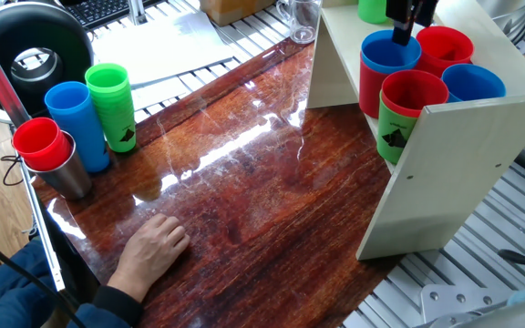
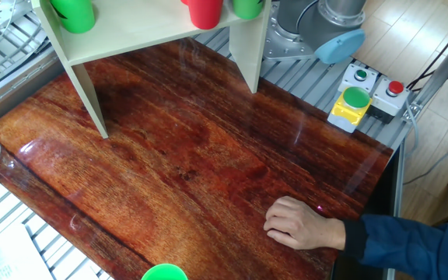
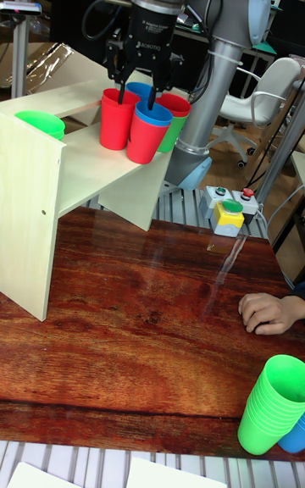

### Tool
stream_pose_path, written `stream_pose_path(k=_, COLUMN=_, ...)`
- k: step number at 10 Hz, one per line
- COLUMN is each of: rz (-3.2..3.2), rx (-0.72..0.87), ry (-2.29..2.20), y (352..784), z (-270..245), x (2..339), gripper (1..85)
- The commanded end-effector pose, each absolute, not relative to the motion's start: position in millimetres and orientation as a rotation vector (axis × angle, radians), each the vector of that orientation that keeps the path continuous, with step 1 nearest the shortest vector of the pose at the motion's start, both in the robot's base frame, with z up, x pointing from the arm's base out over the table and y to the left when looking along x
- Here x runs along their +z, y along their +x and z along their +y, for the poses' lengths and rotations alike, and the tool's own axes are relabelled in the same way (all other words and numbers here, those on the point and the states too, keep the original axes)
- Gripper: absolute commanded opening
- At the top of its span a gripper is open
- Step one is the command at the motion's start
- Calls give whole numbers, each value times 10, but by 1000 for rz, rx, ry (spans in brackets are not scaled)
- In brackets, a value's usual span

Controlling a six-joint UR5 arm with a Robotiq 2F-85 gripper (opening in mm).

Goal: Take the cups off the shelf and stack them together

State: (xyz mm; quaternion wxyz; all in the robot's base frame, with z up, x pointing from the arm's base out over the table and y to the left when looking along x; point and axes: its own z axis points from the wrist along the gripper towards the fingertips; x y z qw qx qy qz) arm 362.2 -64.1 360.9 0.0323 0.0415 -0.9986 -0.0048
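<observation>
Only in the tall view: whole arm [image 3: 229, 47] reaching down from above, end effector [image 3: 139, 97] pointing straight down over the shelf [image 3: 30, 200]. Fingers spread apart. One tip dipped inside the blue-rimmed cup [image 3: 148, 134], the other down at the rim of the red cup [image 3: 116, 119] just beside it. Contact with either wall impossible to tell.

From one fixed view: only the dark finger ends, at the top edge, above the cups [image 1: 445, 47] clustered on the shelf top. Also here, at the far left of the surface [image 1: 262, 200]: a green column [image 1: 112, 102], a blue column [image 1: 77, 123], and a red cup sitting in a steel tumbler [image 1: 66, 173]. A person's hand [image 1: 156, 246] flat on the wood.

From the other fixed view: no end effector at all. The shelf's legs, three cup bottoms along the top edge, the arm's base, a button box [image 2: 358, 99], the person's hand, and a green cup at the bottom edge.

All shelf cups upright, mouths up, long axes vertical, packed touching one another. One green cup [image 3: 41, 124] well apart at the shelf's other end. Logo on the front green cup facing the surface side.
</observation>
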Motion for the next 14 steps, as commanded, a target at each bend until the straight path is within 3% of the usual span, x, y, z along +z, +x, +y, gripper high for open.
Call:
stream_pose_path(k=1, rz=-3104, rx=-51, ry=116, y=3628, z=-571, x=3518, gripper=530)
stream_pose_path(k=9, rz=-3074, rx=-21, ry=95, y=3542, z=-601, x=3749, gripper=527)
stream_pose_path(k=14, rz=-3068, rx=-67, ry=-16, y=3463, z=-598, x=3695, gripper=520)
